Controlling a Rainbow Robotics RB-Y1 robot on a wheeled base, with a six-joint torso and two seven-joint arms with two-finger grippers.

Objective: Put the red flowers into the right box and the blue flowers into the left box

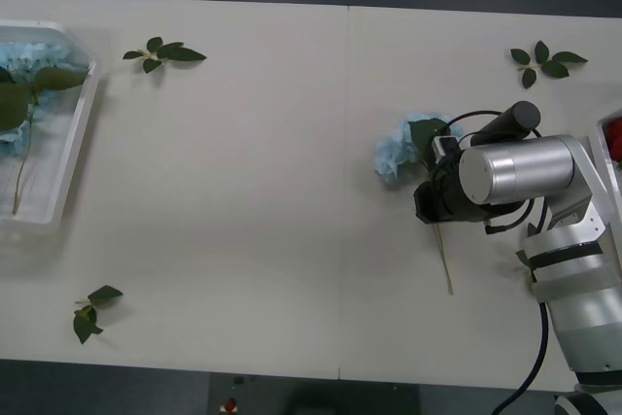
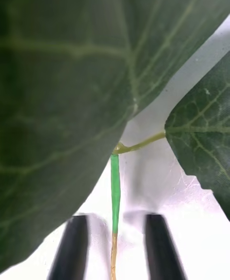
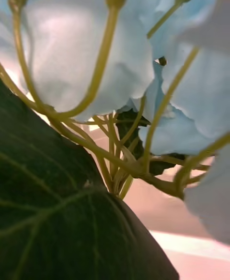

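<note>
A pale-blue flower (image 1: pixel 397 155) lies on the table right of centre, its thin stem (image 1: pixel 445 264) running toward the front edge. My right arm (image 1: pixel 505 177) hangs over that stem. In the right wrist view the black fingers (image 2: pixel 72 249) stand open on either side of the green stem (image 2: pixel 115 189), not touching it, with big dark leaves (image 2: pixel 62 93) just beyond. The left box (image 1: pixel 78 133) at the far left holds blue flowers (image 1: pixel 24 53). A sliver of the right box (image 1: pixel 597 133) shows at the right edge with something red (image 1: pixel 614 135) in it. The left wrist view is close on blue petals (image 3: pixel 96 45).
Loose green leaf sprigs lie at the back left (image 1: pixel 160 51), back right (image 1: pixel 544 60) and front left (image 1: pixel 92 310). The white table (image 1: pixel 253 221) is bare between the left box and the flower. A seam runs down the table's middle.
</note>
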